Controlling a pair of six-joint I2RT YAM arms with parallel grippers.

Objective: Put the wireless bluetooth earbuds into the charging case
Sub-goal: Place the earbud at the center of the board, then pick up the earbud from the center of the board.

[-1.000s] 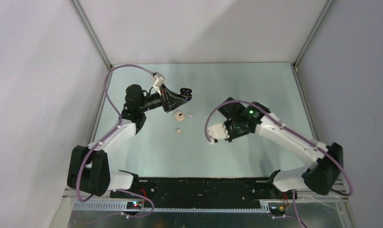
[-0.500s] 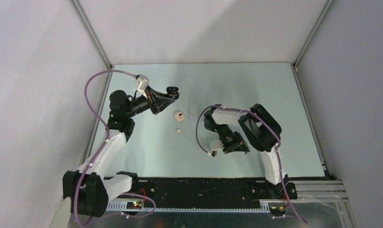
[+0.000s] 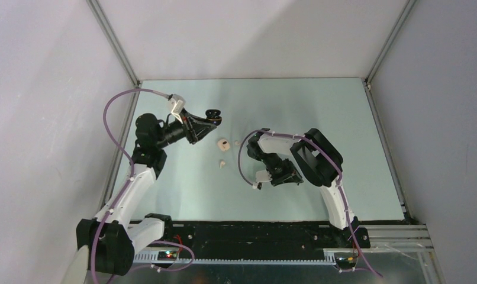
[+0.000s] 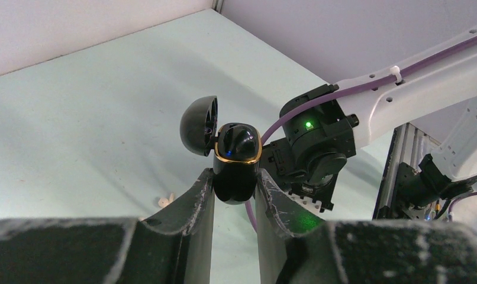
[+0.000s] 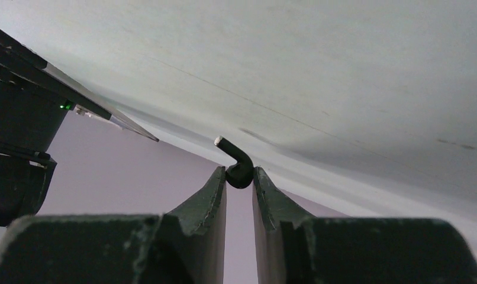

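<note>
The charging case (image 4: 237, 157) is glossy black with a gold rim, and its round lid hangs open to the left. My left gripper (image 4: 236, 183) is shut on its lower body and holds it above the table at the back left (image 3: 213, 115). My right gripper (image 5: 239, 177) is shut on a small dark earbud (image 5: 240, 173) whose hooked stem ends in a pale tip. That wrist is pointed down at a slant, low over the table's middle (image 3: 286, 176). Whether another earbud sits in the case I cannot tell.
Small beige pieces lie on the pale green table between the arms: a larger one (image 3: 223, 144), a smaller one (image 3: 222, 164) and a tiny bit (image 3: 237, 142). The right arm's elbow (image 3: 316, 157) is folded over the middle right. Walls enclose three sides.
The right arm has folded in and dropped its wrist towards the table's middle, the earbud still pinched. The left arm drew back slightly to the left with the case, then held still.
</note>
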